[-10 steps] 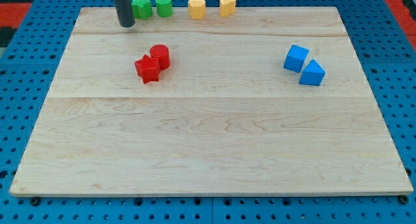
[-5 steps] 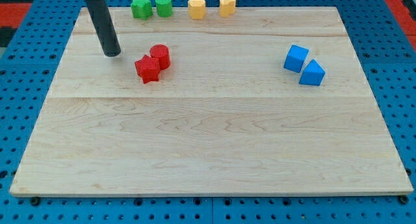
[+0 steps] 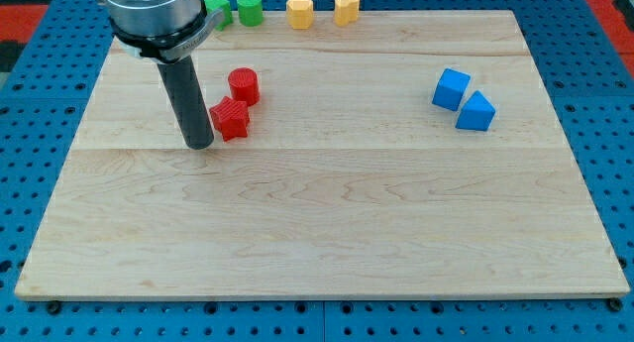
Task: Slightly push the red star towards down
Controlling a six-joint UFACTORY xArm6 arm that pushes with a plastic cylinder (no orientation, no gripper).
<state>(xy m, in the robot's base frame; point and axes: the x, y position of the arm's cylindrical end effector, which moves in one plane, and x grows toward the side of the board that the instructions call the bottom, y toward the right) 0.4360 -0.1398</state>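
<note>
My tip (image 3: pixel 201 143) down on desk (image 3: pixel 317 213), just left of red star (image 3: pixel 231 119); red cylinder (image 3: pixel 244 86) just above star; no jaws, only rod.

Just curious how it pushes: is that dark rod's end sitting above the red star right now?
No, my tip sits at the red star's left, slightly lower in the view.

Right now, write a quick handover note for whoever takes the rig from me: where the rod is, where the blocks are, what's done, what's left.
My tip rests on the board at the lower left of the red star, close against it; contact can't be confirmed.
The red cylinder sits just above the star, to its right, a small gap between them.
Two blue blocks lie far to the view's right.
Done: the star has been pushed slightly down. Left: probably only moving the rod away.
</note>
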